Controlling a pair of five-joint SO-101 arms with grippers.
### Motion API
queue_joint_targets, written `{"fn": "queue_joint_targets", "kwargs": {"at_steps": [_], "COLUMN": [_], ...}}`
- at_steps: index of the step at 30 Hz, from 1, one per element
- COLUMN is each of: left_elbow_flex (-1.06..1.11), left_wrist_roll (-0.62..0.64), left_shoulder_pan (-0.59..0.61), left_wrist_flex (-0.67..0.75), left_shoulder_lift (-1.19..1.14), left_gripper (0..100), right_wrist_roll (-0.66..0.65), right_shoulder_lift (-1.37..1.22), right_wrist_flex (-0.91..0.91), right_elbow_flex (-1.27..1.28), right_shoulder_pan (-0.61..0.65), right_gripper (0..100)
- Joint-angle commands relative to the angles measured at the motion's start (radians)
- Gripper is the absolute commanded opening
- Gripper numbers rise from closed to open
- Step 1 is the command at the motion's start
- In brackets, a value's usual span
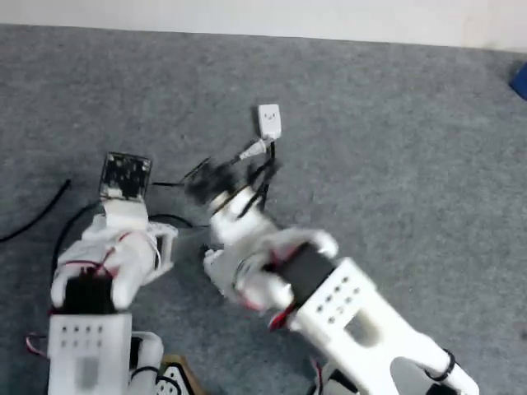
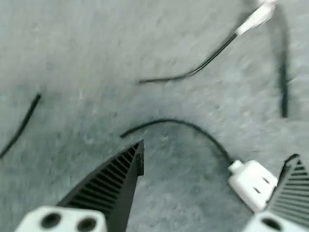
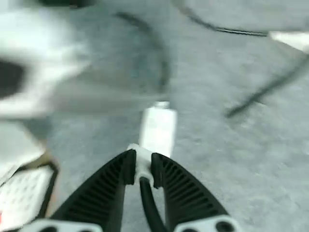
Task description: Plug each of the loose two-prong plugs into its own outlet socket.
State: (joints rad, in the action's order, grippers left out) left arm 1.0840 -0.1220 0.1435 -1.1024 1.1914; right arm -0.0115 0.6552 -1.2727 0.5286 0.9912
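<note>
Plug [image 3: 158, 128] gripped by base, right claw [image 3: 142, 162]

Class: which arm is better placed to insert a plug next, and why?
Right. The right gripper is shut on a white plug; the left gripper is open, holding nothing, beside a socket.

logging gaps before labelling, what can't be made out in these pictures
Right wrist view: prongs of the plug in the right gripper are blurred.
High view: that gripper is blurred; its grip unreadable.
Left wrist view: second plug cut off by the picture's edge; socket partly behind a finger.
</note>
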Motion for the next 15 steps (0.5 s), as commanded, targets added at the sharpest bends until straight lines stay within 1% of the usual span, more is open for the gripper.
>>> {"fn": "queue_joint_targets", "kwargs": {"at_steps": [1,4,7,12,15], "left_elbow_flex": [-0.058,-0.107,-0.145,-0.166,-0.166], "left_wrist_roll": [0.000,0.002,0.002,0.002,0.002], "left_shoulder_pan": [0.059,0.067,0.070,0.070,0.070], "left_wrist_flex": [0.052,0.054,0.054,0.048,0.049], "left_shoulder_lift": [-0.134,-0.236,-0.285,-0.265,-0.260], "left_gripper": [42,42,42,42,42], "right_wrist_roll": [-0.044,-0.058,-0.081,-0.089,-0.149], "right_shoulder_lift": [0.008,0.008,0.008,0.008,0.008], "right_wrist_flex": [0.022,0.065,0.120,0.185,0.182], "right_elbow_flex": [0.010,0.065,0.137,0.179,0.182], "right_shoulder_pan": [0.059,0.059,0.051,-0.033,-0.044], "right_gripper": [0.5,0.5,0.5,0.5,0.5]}}
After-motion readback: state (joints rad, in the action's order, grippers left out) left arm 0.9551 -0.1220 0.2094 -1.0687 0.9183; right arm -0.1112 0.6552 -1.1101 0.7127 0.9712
